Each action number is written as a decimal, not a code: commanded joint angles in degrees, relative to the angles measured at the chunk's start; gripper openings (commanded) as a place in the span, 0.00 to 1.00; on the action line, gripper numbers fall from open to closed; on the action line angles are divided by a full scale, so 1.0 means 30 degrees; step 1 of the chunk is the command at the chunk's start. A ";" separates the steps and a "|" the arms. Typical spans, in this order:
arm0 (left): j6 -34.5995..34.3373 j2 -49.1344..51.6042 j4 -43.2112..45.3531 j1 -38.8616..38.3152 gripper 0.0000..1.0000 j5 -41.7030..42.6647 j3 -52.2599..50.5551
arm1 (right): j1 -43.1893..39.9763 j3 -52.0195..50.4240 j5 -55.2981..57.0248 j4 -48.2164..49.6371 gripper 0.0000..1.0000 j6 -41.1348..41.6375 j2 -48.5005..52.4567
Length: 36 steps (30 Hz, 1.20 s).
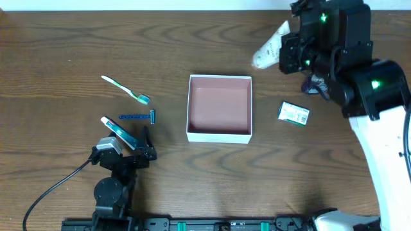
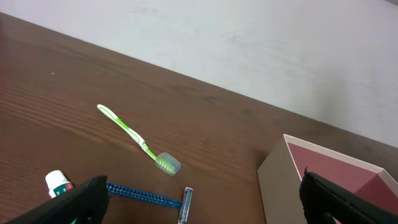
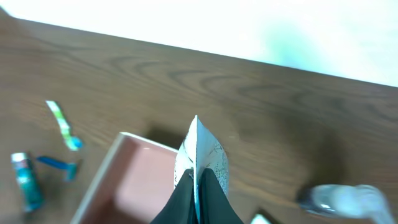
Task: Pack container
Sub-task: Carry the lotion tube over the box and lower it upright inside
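**Empty box at mid-counter, a soft packet held above its far corner**

Overhead: the square shallow white-walled card box [image 1: 218, 135] sits in the middle of the dark wooden counter [image 1: 64, 45], its pinkish-brown inside bare. A small green-and-white carton [image 1: 294, 113] lies near its right wall, and a crumpled white packet [image 1: 266, 50] hangs from the right arm beyond its far right corner. Left wrist: the left fingers [image 2: 81, 202] are spread wide and hold nothing, with a blue razor [image 2: 143, 196] and a green toothbrush [image 2: 140, 144] ahead and the box corner at the right. Right wrist: the right fingers [image 3: 194, 199] are pinched narrow on the packet's lower edge, with the box below and to the left. The box looks light, stiff and thin-walled, so it would probably slide at a nudge. It is best pinched on one wall near a corner, if handled at all.
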 commanded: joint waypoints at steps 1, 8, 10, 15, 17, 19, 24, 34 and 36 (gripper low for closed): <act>0.0335 -0.0007 -0.0707 0.0117 0.98 -0.0211 -0.0401 | 0.1158 0.0372 -0.0007 0.0160 0.01 0.2470 0.0131; 0.0335 -0.0007 -0.0707 0.0117 0.98 -0.0211 -0.0401 | 0.3548 0.0372 0.0918 0.0969 0.01 0.4750 0.1333; 0.0335 -0.0007 -0.0707 0.0117 0.98 -0.0211 -0.0401 | 0.4269 0.0372 0.1574 0.1246 0.01 0.5391 0.1785; 0.0335 -0.0007 -0.0707 0.0117 0.98 -0.0211 -0.0401 | 0.6054 0.0372 0.3716 0.1472 0.01 0.6798 0.2892; 0.0335 -0.0007 -0.0707 0.0117 0.98 -0.0211 -0.0401 | 0.6579 0.0372 0.4313 0.1552 0.01 0.7009 0.3351; 0.0335 -0.0007 -0.0707 0.0117 0.98 -0.0211 -0.0401 | 0.6980 0.0372 0.4779 0.1661 0.01 0.7264 0.3840; 0.0335 -0.0007 -0.0707 0.0117 0.98 -0.0211 -0.0401 | 0.7512 0.0372 0.4932 0.2506 0.01 0.7293 0.4962; 0.0335 -0.0007 -0.0707 0.0117 0.98 -0.0211 -0.0401 | 0.7526 0.0372 0.4918 0.2856 0.01 0.7650 0.6513; 0.0335 -0.0007 -0.0707 0.0117 0.98 -0.0211 -0.0401 | 0.7526 0.0372 0.4925 0.2871 0.01 0.7650 0.6783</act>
